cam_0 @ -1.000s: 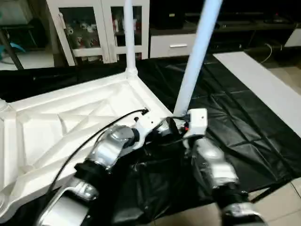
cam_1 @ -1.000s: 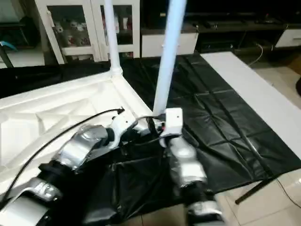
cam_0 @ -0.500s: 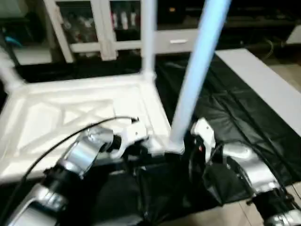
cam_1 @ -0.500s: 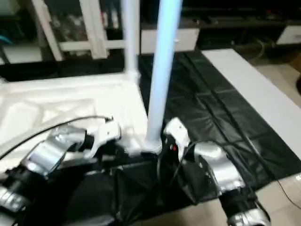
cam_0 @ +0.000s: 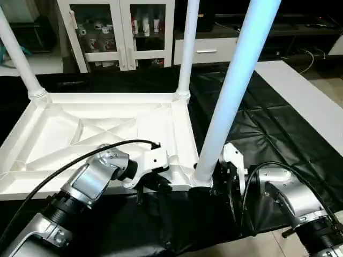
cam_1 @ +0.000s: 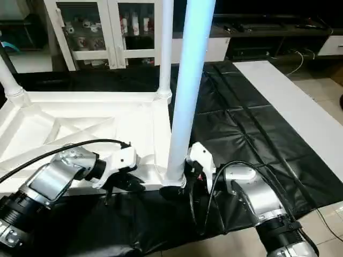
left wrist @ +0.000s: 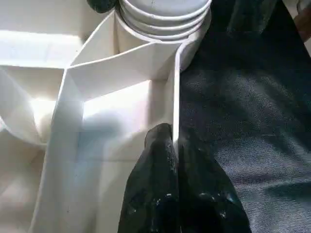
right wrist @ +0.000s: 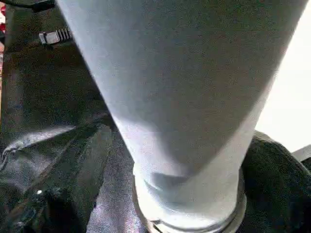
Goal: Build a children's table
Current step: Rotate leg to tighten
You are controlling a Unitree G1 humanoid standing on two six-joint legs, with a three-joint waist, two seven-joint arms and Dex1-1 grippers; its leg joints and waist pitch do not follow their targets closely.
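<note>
The children's table lies upside down: a white tabletop (cam_0: 107,128) with its X-ribbed underside up. Three white legs stand in corner sockets: the far left leg (cam_0: 19,59), the far right leg (cam_0: 187,48) and the near right leg (cam_0: 236,75). My left gripper (left wrist: 175,138) is shut on the thin near rim of the tabletop, a short way from the near right socket (left wrist: 165,19). My right gripper (cam_0: 218,179) sits at the base of the near right leg, which looms close in the right wrist view (right wrist: 180,97).
A black sheet (cam_0: 257,123) covers the work table under the children's table. A flat white board (cam_0: 305,101) lies at the right on the sheet. A white cabinet with glass doors (cam_0: 118,32) stands behind. Tiled floor (cam_0: 268,249) shows at the near right.
The tabletop has turned, so the far left leg now shows. The left gripper stays on the rim; the right gripper stays at the near leg's base.
</note>
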